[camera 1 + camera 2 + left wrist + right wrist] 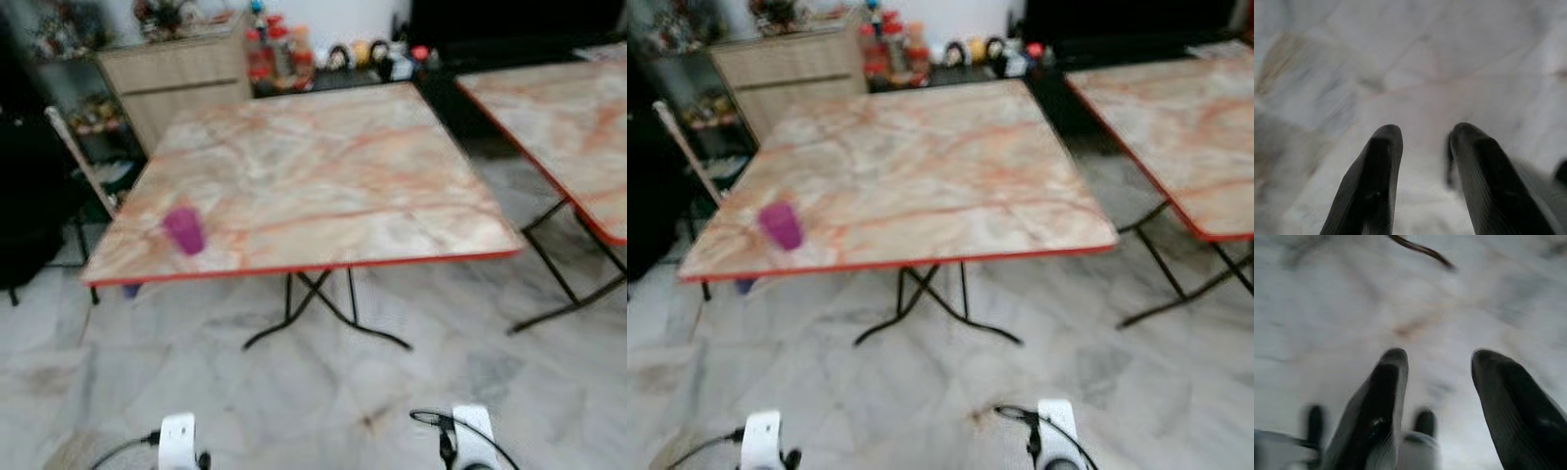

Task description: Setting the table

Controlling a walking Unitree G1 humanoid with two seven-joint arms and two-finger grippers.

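Hanging low — left gripper (1421,134), right gripper (1439,360) — parted

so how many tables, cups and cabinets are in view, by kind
tables: 2, the near table and a second table to its right
purple cup: 1, on the near table's front left corner
wooden cabinet: 1
total: 4

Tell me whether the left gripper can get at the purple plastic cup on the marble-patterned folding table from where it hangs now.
Probably not yet. The left gripper hangs open over the floor, and the purple plastic cup stands well ahead on the marble-patterned folding table.
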